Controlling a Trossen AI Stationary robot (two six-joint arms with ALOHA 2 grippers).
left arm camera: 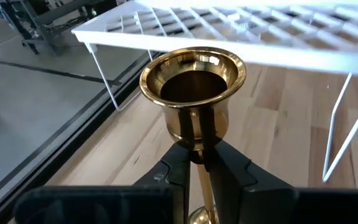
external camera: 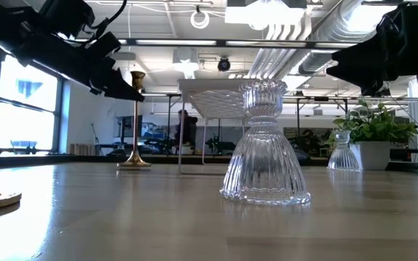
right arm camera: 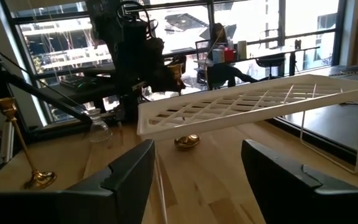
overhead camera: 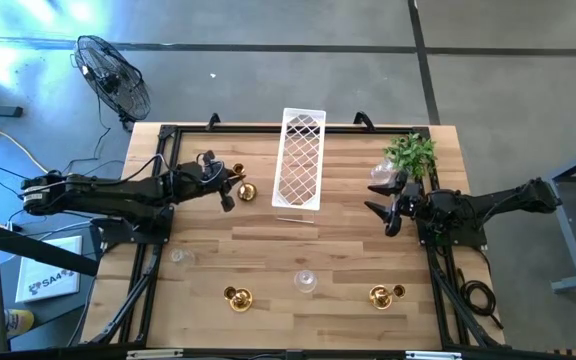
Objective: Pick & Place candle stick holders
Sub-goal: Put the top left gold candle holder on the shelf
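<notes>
A tall gold candle stick holder stands upright on its round base, just left of the white lattice tray. My left gripper is shut on its stem, under the cup. My right gripper hovers open at the table's right side, with nothing between its fingers. Two more gold holders stand near the front edge. Clear glass holders stand at the front middle, the front left and beside the plant. My left gripper pinches the slim stem just below the cup, between its two fingers. The fingers come from the table's left, nearly level and tipped slightly down, across the stem. The holder stays upright with its base on the table.
The white lattice tray stands on thin wire legs at the far middle, close beyond the held holder. A small green plant sits at the far right. Bare wood lies in the table's middle.
</notes>
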